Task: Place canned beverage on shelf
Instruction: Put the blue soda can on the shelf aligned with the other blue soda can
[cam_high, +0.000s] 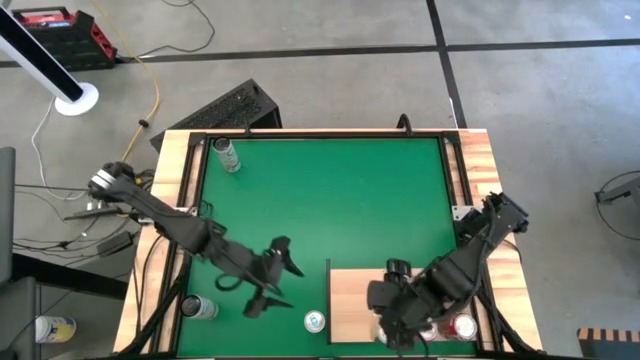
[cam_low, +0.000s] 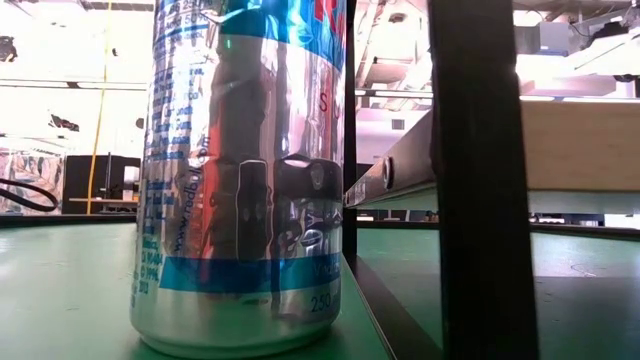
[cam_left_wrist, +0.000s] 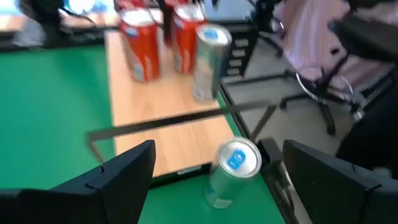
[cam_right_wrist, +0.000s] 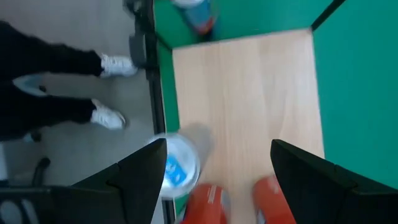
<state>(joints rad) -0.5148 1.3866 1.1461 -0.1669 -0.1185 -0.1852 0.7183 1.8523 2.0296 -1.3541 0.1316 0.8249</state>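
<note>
The left gripper (cam_high: 272, 280) hovers spread and empty over the green mat (cam_high: 330, 200); a silver can (cam_high: 315, 321) stands just right of it, beside the shelf (cam_high: 350, 300). The right gripper (cam_high: 392, 312), also agape, hangs above the shelf's cans.

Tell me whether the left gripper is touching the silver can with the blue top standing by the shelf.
Apart. The left wrist view shows the left gripper with jaws open and the silver blue-topped can standing ahead between them, green mat visible on both sides.
</note>
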